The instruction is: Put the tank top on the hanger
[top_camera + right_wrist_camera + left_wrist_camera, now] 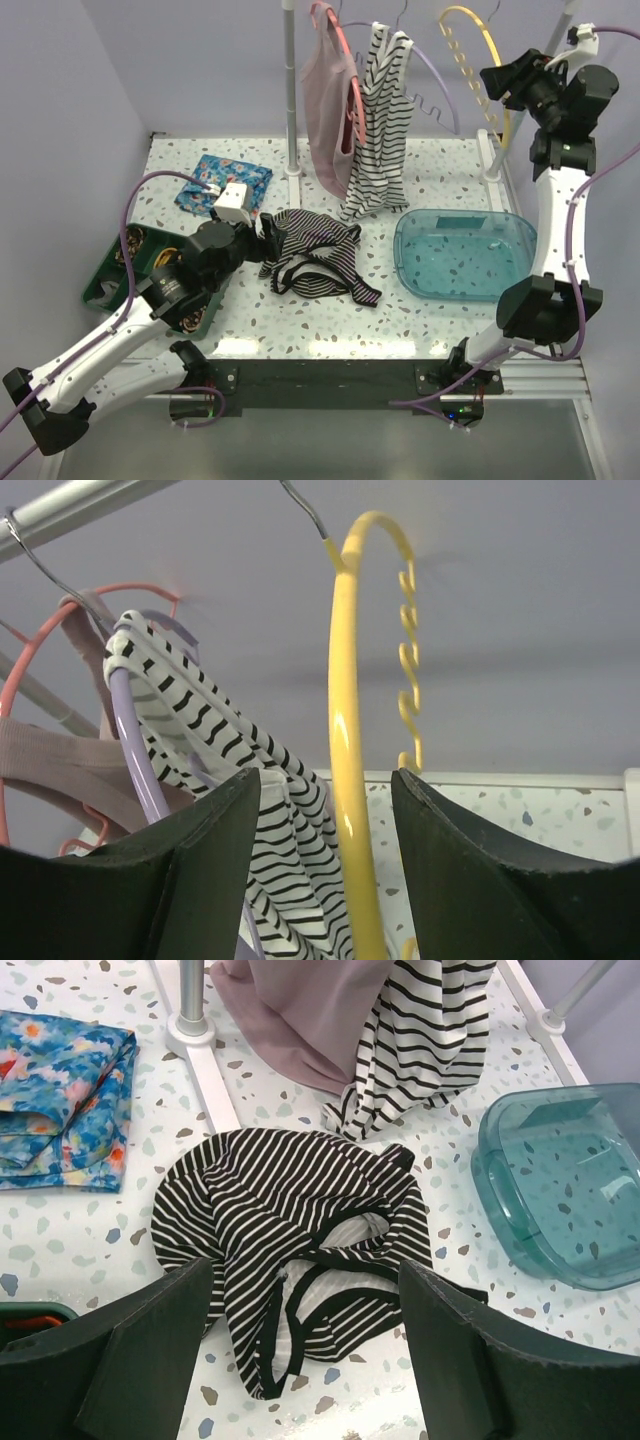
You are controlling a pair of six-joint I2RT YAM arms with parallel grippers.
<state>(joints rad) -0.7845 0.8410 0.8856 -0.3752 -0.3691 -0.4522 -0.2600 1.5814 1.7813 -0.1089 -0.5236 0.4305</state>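
Note:
The tank top [312,258], black with thin white stripes, lies crumpled on the table's middle; it also shows in the left wrist view [290,1220]. My left gripper [268,235] is open well above its left edge, without touching it. The yellow hanger [478,50] hangs from the rail at the back right. My right gripper [497,82] is open up beside it; in the right wrist view the hanger's yellow arch [348,730] stands between the open jaws, untouched.
A pink top [328,100] on a pink hanger and a white bold-striped garment [380,130] on a lavender hanger hang from the rail. A teal plastic tub [462,252] sits at right. A blue floral cloth [222,182] and a green tray [115,265] lie at left.

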